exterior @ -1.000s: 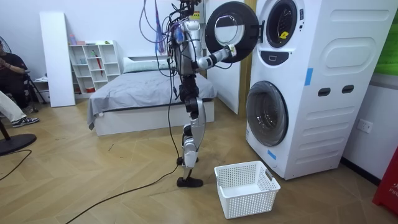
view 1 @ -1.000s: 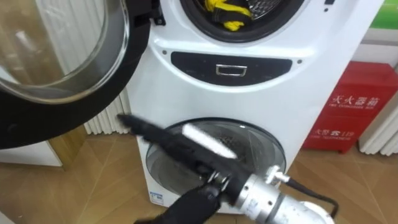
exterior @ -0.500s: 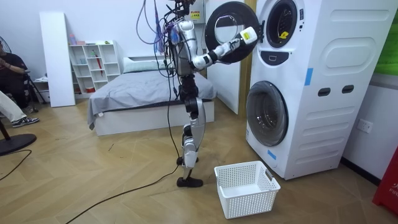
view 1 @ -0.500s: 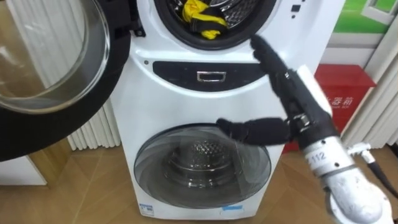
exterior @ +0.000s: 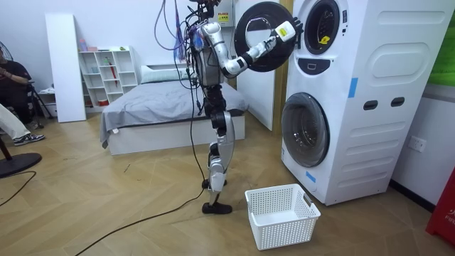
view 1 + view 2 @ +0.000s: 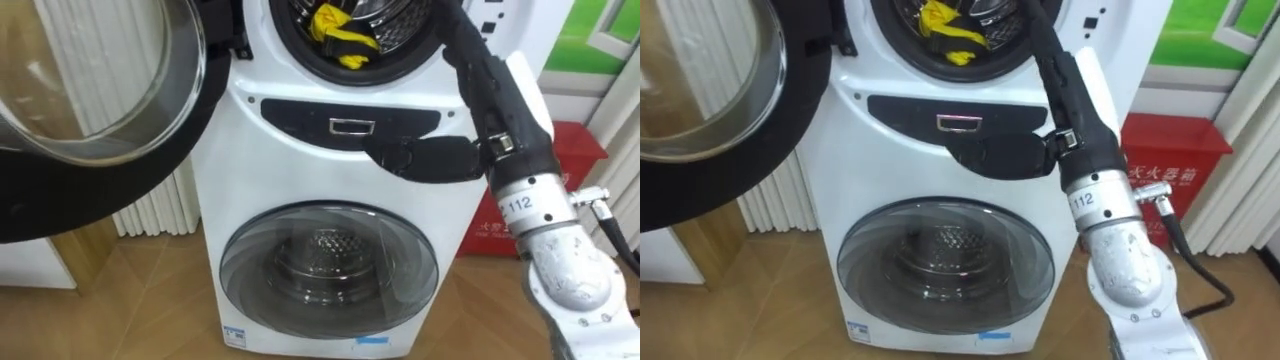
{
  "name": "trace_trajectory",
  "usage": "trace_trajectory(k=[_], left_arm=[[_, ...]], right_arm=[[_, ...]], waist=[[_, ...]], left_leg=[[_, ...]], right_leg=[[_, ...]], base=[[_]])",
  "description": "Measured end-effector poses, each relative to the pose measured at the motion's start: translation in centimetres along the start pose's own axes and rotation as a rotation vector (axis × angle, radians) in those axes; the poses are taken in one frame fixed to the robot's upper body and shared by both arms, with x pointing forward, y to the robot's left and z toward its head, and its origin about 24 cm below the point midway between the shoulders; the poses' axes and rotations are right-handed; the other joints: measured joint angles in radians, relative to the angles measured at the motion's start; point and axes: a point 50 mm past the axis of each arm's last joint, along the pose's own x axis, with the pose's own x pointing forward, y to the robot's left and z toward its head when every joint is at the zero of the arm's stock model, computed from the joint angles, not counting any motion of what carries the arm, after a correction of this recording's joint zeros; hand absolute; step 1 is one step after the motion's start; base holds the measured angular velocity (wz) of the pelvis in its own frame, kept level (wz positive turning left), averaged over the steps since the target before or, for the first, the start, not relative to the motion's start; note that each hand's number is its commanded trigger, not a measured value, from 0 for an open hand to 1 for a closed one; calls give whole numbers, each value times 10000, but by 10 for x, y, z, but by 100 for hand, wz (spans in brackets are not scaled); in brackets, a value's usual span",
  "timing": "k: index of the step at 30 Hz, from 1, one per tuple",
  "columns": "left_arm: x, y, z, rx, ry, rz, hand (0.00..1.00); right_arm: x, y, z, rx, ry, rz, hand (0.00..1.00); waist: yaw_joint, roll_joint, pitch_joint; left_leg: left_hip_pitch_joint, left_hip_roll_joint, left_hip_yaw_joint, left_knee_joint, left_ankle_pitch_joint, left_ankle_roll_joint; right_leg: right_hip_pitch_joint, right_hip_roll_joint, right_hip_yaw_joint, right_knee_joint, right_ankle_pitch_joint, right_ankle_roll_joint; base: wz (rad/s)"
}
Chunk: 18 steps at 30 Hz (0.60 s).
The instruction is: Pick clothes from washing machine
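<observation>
A yellow cloth (image 6: pixel 338 32) with some dark fabric lies in the upper drum of the stacked white washing machine (image 5: pixel 355 99). The drum's round door (image 6: pixel 95 110) is swung open to the left. My right hand (image 6: pixel 497 108) is raised at the right rim of that opening. Its fingers are straight and point up towards the drum, and the thumb (image 6: pixel 425 158) sticks out to the left across the dark control panel. The hand is open and holds nothing; the fingertips run past the top edge. The right eye view shows the cloth (image 6: pixel 945 30) and the hand (image 6: pixel 1072 92) the same way.
The lower drum's glass door (image 6: pixel 330 265) is closed. A red box (image 6: pixel 570 150) stands right of the machine and a white curtain (image 6: pixel 150 205) left of it. In the room view a white basket (image 5: pixel 281 213) sits on the wood floor by my feet, with a bed (image 5: pixel 163 107) behind.
My right hand has risen from in front of the lower door to the right rim of the upper opening. The camera has shifted a little.
</observation>
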Motion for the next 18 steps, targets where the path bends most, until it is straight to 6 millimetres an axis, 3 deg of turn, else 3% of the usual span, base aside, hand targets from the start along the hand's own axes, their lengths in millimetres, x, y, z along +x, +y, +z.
trace_trajectory(k=[6,18], left_arm=[[0,0,-2,2,282,10,0],[0,1,-3,0,421,-44,0]], right_arm=[[5,-2,4,-89,-200,-79,0],[24,-7,-11,-223,383,-640,0]], waist=[[163,-77,56],[235,-118,43]], left_leg=[[-192,0,-48,83,0,0],[-168,-5,-285,114,1,-1]], right_leg=[[-177,1,-34,-1,0,0],[-78,-8,-364,-11,0,0]], base=[[2],[6]])
